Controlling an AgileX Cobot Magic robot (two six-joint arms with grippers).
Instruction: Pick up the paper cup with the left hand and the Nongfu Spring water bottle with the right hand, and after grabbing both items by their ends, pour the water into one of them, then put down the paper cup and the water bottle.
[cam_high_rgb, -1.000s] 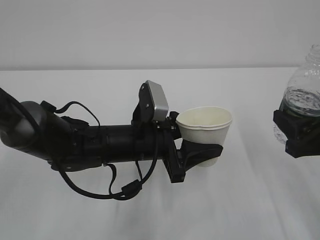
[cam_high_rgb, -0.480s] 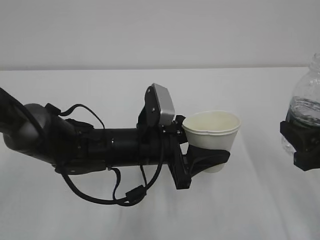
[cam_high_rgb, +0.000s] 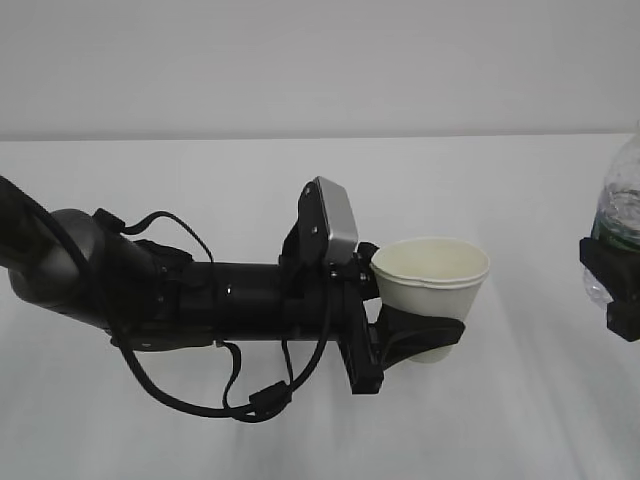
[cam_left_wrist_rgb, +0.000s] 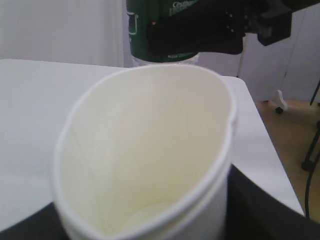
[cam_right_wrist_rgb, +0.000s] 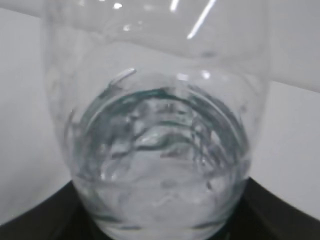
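Observation:
The white paper cup (cam_high_rgb: 432, 285) is held upright above the table, with my left gripper (cam_high_rgb: 425, 335) part open around its lower part. In the left wrist view the paper cup (cam_left_wrist_rgb: 145, 150) fills the frame and its cream inside looks dry. At the right edge, the Nongfu Spring water bottle (cam_high_rgb: 622, 210) stands upright in my right gripper (cam_high_rgb: 612, 290), which is shut on it; most of the bottle is cut off by the frame. In the right wrist view the clear bottle (cam_right_wrist_rgb: 160, 115) holds water (cam_right_wrist_rgb: 160, 195) low down. Its green label (cam_left_wrist_rgb: 150, 30) shows just beyond the cup's rim.
The white table (cam_high_rgb: 200, 180) runs under both arms to a pale back wall. The left arm (cam_high_rgb: 150, 290) and its looping cable (cam_high_rgb: 250, 400) stretch across the left half. In the left wrist view the table's right edge (cam_left_wrist_rgb: 265, 150) drops to a floor with stand legs.
My left arm has carried the cup to the right and a little lower. The right gripper with the bottle has drifted right and down, now partly beyond the frame edge.

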